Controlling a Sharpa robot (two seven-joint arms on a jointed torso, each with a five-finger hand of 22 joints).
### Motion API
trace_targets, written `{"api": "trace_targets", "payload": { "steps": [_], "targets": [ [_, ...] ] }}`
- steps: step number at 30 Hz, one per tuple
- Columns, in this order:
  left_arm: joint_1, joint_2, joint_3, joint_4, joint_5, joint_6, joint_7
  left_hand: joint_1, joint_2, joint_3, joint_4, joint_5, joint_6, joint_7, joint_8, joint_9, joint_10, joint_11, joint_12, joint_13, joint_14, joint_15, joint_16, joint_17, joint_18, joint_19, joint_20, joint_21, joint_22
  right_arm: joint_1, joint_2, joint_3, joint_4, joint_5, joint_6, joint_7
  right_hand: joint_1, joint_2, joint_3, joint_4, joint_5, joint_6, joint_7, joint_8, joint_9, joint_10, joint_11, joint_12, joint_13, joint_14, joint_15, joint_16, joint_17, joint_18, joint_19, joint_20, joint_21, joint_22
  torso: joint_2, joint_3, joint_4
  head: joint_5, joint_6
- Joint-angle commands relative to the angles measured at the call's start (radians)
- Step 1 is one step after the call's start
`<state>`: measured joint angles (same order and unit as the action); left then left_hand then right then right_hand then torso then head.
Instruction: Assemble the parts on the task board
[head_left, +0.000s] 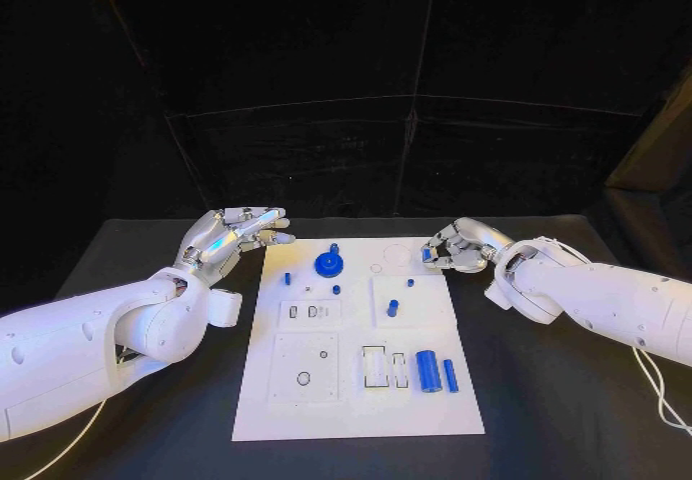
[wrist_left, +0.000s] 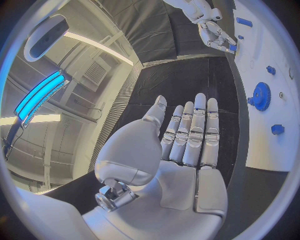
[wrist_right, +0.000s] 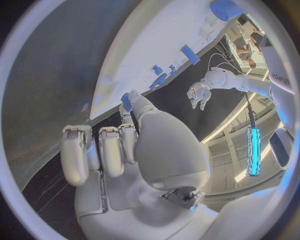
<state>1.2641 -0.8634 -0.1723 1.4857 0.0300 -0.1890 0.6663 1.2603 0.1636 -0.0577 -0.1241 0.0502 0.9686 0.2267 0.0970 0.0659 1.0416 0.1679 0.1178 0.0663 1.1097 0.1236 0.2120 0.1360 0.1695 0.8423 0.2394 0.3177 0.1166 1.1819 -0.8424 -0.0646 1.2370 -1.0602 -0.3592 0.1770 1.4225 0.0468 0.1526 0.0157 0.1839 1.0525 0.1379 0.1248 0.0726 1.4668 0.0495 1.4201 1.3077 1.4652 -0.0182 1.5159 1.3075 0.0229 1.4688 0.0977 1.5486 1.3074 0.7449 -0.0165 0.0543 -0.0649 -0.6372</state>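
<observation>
Head view: the task board (head_left: 361, 400) is shown lying white on the black surface (head_left: 130, 250), with blue parts spread over it. A gear-shaped part (head_left: 329, 264) stands toward 12 o'clock on the board; a thick cylinder (head_left: 427, 370) and a slimmer peg (head_left: 450, 375) lie toward 5 o'clock. The right hand (head_left: 459, 248) is held at the board's 1 o'clock corner, its fingers (wrist_right: 128, 107) curled in and a small blue part (wrist_right: 126, 101) pinched at their tips. The left hand (head_left: 238, 232) is held just off the 11 o'clock corner, flat and spread in its wrist view, with nothing grasped. The step in hand is judged to be the seating of the pinched part. It is best carried upright over its matching recess, aligned before being lowered, and released only once seated; which recess is meant cannot be told.
</observation>
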Motion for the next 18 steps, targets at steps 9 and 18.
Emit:
{"api": "trace_targets", "payload": {
  "steps": [9, 18],
  "targets": [
    [0.002, -0.002, 0.001, 0.003, -0.003, 0.009, 0.003, 0.0, 0.008, -0.002, -0.006, 0.004, 0.007, 0.001, -0.004, 0.0, 0.007, 0.002, -0.003, 0.0, 0.008, -0.001, -0.005, 0.001, 0.015, 0.01, 0.0, -0.005, -0.002, 0.025, -0.009, 0.002, 0.217, -0.05, -0.093, -0.207, 0.001, 0.017, 0.02, -0.002, 0.016, 0.022, -0.013, 0.001, 0.005, 0.013, -0.009, 0.003, 0.129, 0.079, -0.008, 0.004, 0.139, -0.013, 0.072, -0.009, 0.006, 0.225, -0.014, -0.0093, 0.0026, 0.009, -0.011],
    [0.003, 0.003, 0.001, -0.001, -0.003, 0.009, 0.002, 0.0, 0.009, -0.002, -0.007, 0.004, 0.007, 0.0, -0.005, 0.0, 0.008, 0.002, -0.003, 0.0, 0.008, -0.002, -0.006, 0.002, 0.015, 0.01, 0.0, -0.005, -0.002, 0.032, 0.086, 0.002, 0.288, -0.206, -0.11, -0.348, -0.016, 0.003, 0.031, -0.007, 0.024, 0.03, -0.016, 0.0, 0.006, 0.014, -0.011, 0.001, 0.129, 0.079, -0.01, 0.003, 0.137, -0.013, 0.071, -0.012, 0.005, 0.224, -0.025, -0.0172, 0.0055, 0.029, -0.029]
  ]
}}
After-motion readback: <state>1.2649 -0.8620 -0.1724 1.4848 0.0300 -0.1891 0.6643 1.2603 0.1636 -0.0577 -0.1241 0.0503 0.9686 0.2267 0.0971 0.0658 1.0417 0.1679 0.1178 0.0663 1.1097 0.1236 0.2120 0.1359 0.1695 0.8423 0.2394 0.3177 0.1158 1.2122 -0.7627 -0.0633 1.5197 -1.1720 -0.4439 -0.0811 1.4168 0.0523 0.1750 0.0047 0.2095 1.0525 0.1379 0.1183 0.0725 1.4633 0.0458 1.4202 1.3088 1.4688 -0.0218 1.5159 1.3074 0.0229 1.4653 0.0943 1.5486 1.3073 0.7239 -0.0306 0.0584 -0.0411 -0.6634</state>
